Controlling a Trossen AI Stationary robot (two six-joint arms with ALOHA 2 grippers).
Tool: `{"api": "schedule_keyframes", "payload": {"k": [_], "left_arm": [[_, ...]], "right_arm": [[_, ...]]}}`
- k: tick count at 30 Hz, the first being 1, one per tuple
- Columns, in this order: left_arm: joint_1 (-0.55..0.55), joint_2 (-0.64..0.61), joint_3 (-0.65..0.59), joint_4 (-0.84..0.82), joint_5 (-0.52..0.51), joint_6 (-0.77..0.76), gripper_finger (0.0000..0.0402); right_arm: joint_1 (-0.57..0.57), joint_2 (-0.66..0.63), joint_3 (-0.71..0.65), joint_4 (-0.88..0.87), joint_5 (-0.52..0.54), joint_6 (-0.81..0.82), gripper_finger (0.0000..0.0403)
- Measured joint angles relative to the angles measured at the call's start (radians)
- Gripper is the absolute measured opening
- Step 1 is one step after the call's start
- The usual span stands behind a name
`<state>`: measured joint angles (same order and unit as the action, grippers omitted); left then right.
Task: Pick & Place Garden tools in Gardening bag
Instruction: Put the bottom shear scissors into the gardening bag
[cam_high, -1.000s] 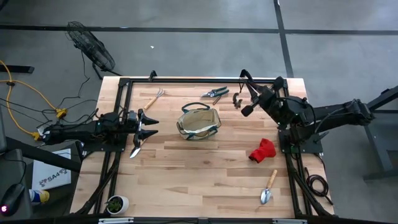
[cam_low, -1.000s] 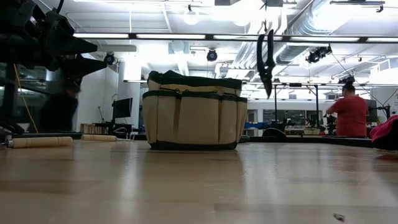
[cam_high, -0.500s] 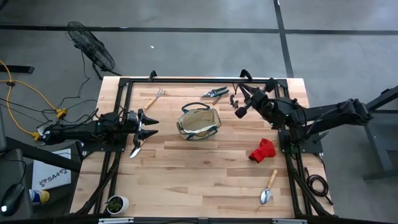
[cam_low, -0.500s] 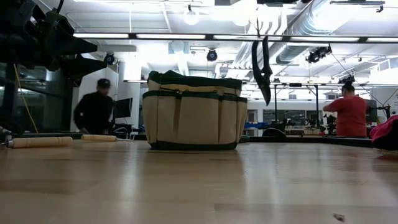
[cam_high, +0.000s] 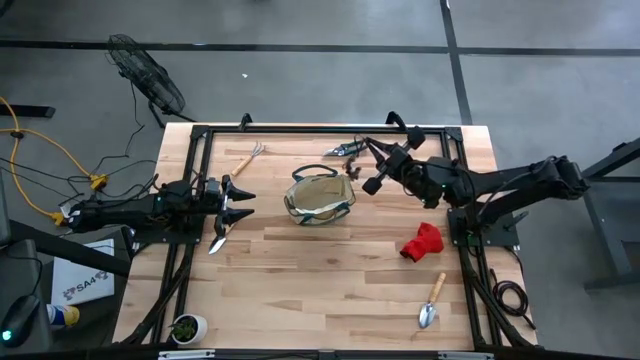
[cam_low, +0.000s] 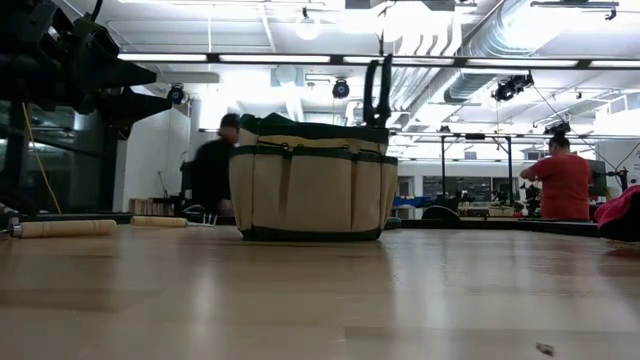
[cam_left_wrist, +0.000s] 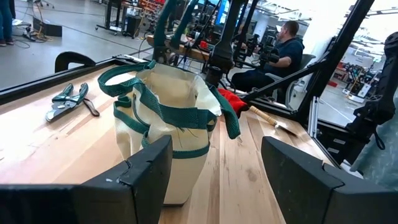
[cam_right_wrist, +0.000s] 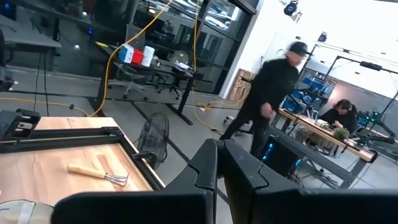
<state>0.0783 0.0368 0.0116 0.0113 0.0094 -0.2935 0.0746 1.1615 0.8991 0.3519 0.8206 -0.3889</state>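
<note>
right gripper moved left across upper centre of high view, fingers clamped on pruning shears, now hanging beside rim of gardening bag at frame centre; left gripper waits at left, fingers apart; shears look stiff, slick, handle-heavy; best gripped mid-handle

1. Gardening bag: beige canvas, dark green trim and loop handles, upright, mouth open, mid-table.
2. Dark-handled shears: hanging above bag's right rim, off the table.
3. Second shears: flat behind bag.
4. Hand rake: far left of bag.
5. Trowels: one left, one near right.
6. Red glove: right of bag.
</note>
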Motion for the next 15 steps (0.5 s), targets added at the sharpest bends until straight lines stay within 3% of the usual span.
{"api": "schedule_keyframes", "payload": {"k": [10, 15], "left_arm": [[0.000, 0.000, 0.000, 0.000, 0.000, 0.000, 0.0243], [0.000, 0.000, 0.000, 0.000, 0.000, 0.000, 0.0243]], "right_arm": [[0.024, 0.038, 0.053, -0.004, -0.011, -0.019, 0.0005], [0.056, 0.035, 0.061, -0.004, 0.035, -0.051, 0.0005]]}}
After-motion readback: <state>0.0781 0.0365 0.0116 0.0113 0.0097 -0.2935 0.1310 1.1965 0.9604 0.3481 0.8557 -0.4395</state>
